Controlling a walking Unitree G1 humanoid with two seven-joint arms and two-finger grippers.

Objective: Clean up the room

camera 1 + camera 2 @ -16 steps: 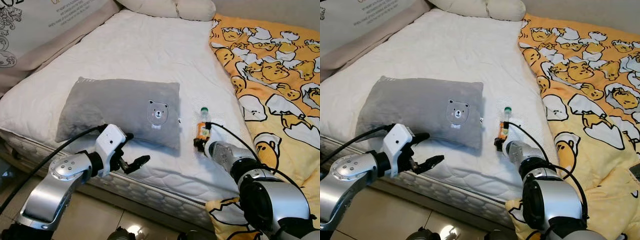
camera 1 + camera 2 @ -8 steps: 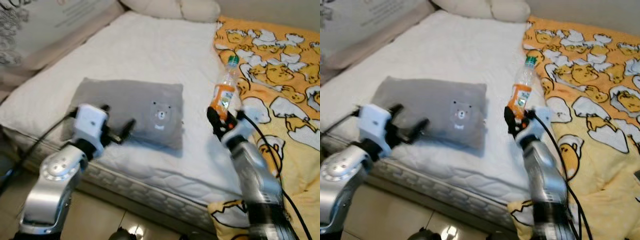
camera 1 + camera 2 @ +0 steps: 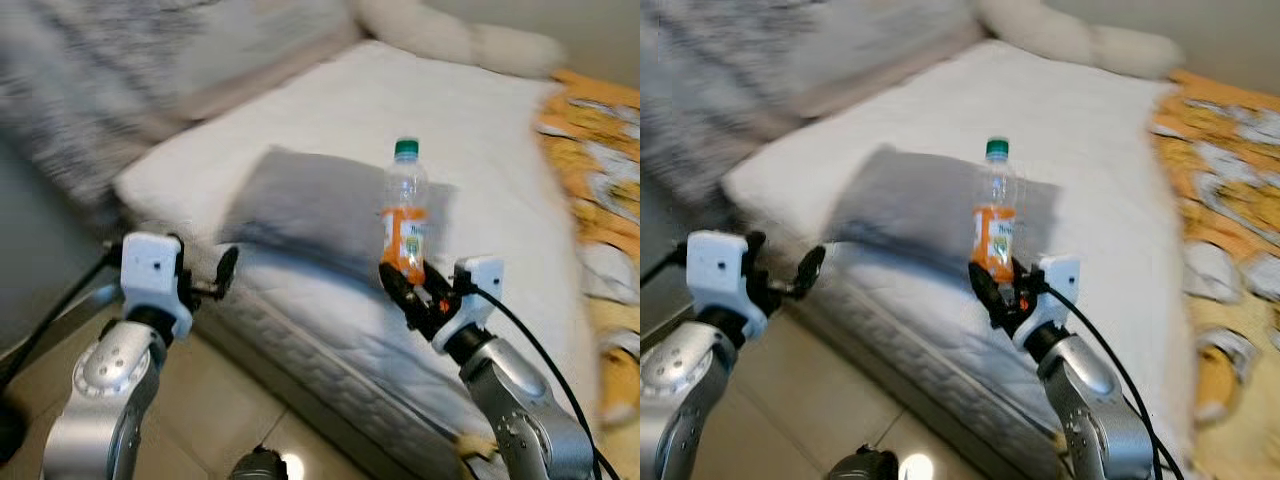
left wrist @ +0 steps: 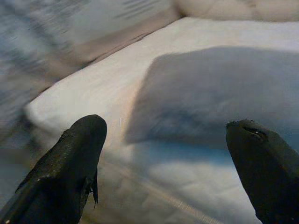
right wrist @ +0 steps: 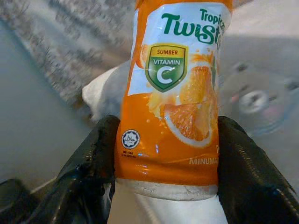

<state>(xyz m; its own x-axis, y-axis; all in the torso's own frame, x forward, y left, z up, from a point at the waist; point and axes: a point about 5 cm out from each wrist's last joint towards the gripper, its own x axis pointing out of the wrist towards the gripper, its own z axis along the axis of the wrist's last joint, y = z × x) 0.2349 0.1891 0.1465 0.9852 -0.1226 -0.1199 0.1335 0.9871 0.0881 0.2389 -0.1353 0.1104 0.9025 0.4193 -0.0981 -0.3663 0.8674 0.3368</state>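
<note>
Between the two black fingers of the right hand (image 3: 412, 295) a bottle (image 3: 404, 212) is clamped at its base and held upright above the near edge of the bed (image 3: 330, 330). From the right wrist camera, the fingers (image 5: 93, 158) are seen pressed against both sides of the orange label (image 5: 175, 88), on which "Twist" and "Vitamin C" can be read. The bottle is clear above the label and is closed with a green cap (image 3: 405, 148). A black cable (image 3: 545, 360) is seen running along the silver right arm.

Behind the bottle, a grey pillow (image 3: 320, 210) is laid flat on the white mattress, near the bed's front edge. Farther back, cream pillows (image 3: 450, 35) are lined up at the head of the bed. A yellow patterned blanket (image 3: 600, 150) is spread over the right side of the bed, though it is too blurred for its pattern to be made out.

The left hand (image 3: 220, 275) is held in the air just off the near left corner of the bed, above a tiled floor (image 3: 220, 420). Its fingers (image 4: 70, 158) are spread well apart with nothing between them, and they are pointed toward the grey pillow. The head views are blurred.
</note>
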